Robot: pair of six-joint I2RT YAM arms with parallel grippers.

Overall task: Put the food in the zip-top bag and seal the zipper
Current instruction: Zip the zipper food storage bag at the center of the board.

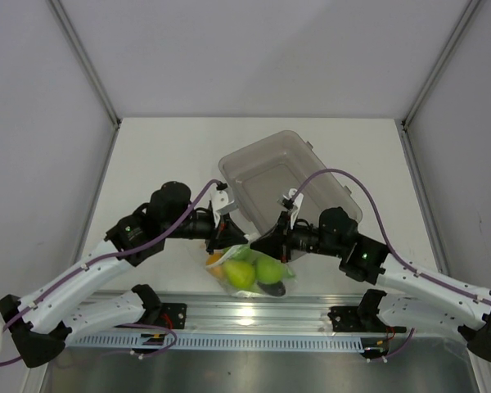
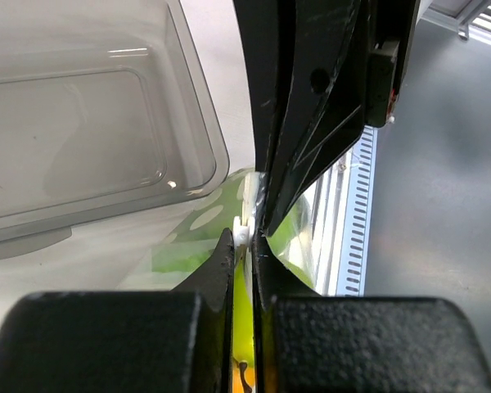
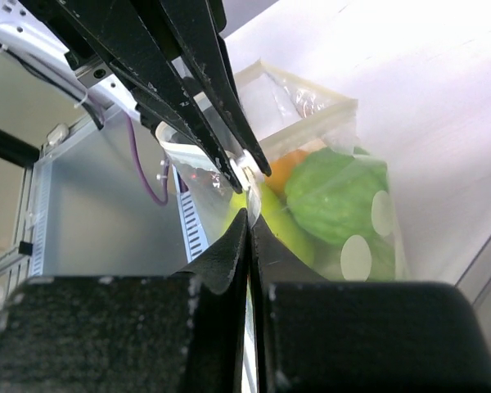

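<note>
You are holding the zip-top bag (image 1: 252,274) at the near edge of the table (image 1: 159,160), just in front of the grey bin (image 1: 290,172), with both hands meeting at its mouth. The left hand (image 2: 245,237) is pressing its fingers together on the zipper (image 2: 242,228), pinching the thin strip flat. The right hand (image 3: 250,219) is pinching the same strip right beside it (whether the two sets of tips are actually touching, the views are not showing). The food (image 3: 335,192) is sitting inside the bag: green fruit, something orange, and a dark piece low at the near side.

By my reading, you are working with a soft, light, glossy film that is going to crinkle and give way rather than push back, while the fruit is acting as ballast and bulging the walls apart. The seal strip is looking like the stiffest part, so that is where you should be gripping, square across both tracks. A hard sideways pull is likely to drag the whole bag, and a loose pinch risks slipping off the slick plastic.
</note>
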